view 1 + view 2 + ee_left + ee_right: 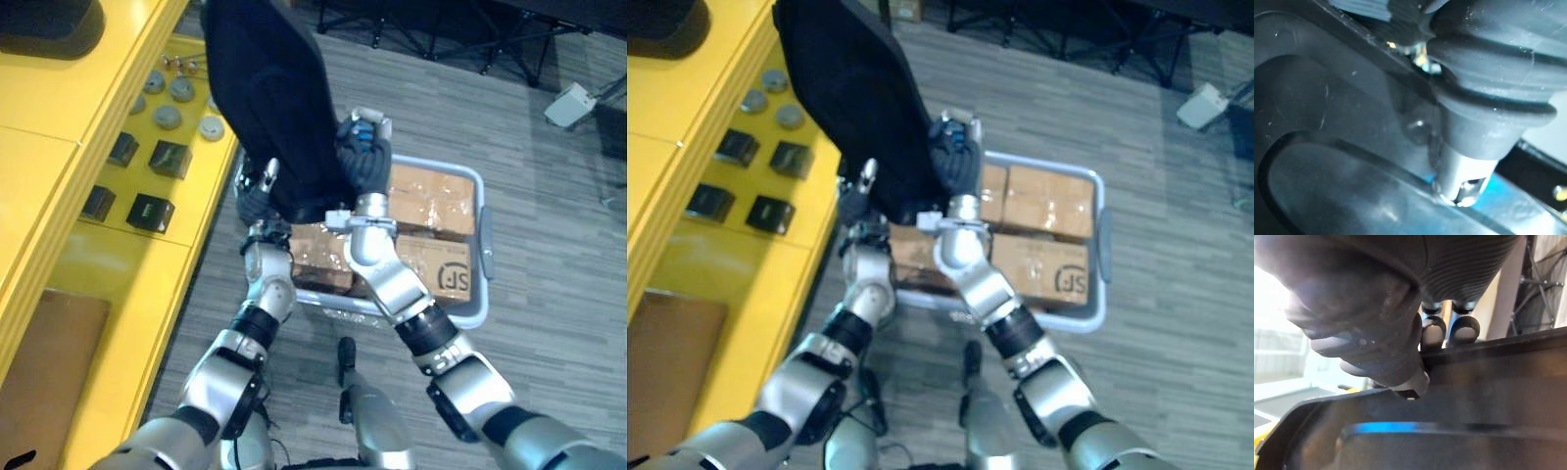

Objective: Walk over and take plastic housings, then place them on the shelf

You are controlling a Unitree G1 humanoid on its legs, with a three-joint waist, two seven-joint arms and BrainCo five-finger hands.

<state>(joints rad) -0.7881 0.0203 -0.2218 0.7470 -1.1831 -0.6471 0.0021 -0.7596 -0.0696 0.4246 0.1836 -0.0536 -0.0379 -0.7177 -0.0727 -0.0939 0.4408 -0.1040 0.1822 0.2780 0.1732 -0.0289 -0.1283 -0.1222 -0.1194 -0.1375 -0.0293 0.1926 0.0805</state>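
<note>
Grey plank floor, with a yellow shelf (59,108) on the left and one black plastic housing (269,88) held up between both arms.

The right robot hand (364,152) pinches the housing's rim, its fingertips (1432,330) hooked over the edge and its thumb beneath. The left robot hand (257,196) sits against the housing's lower edge, and its grip cannot be told. The shelf carries four small black boxes (168,159) and at least five grey discs (167,117). A grey bin (460,315) under the arms shows four cardboard boxes (431,196). The housing's top overlaps the shelf edge, and open floor lies to the right of the bin.
</note>
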